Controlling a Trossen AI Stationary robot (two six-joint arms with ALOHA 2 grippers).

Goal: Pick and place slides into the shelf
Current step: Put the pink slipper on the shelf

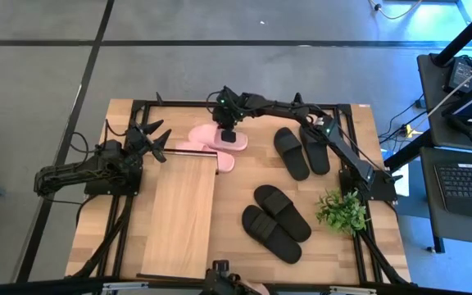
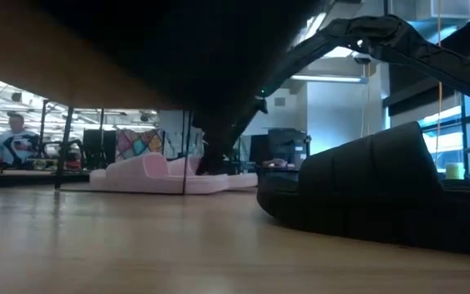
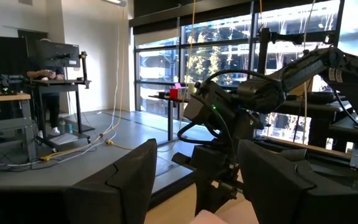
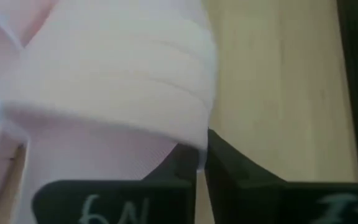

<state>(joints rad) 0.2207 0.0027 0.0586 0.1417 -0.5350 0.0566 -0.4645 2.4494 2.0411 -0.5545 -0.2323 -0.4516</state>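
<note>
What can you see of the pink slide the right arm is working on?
The pink slide is pale pink, foam-like, with a broad ribbed strap. It lies sole-down on the tabletop at the shelf's far end, beside its partner, which the shelf top partly covers. The right gripper is down at its strap, and in the right wrist view its fingers meet the strap's edge.

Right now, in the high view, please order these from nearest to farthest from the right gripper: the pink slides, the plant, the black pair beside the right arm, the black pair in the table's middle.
1. Pink slides: directly under the right gripper.
2. Black pair beside the arm: to its right.
3. Middle black pair: farther toward the front.
4. Plant: right edge, farthest.
</note>
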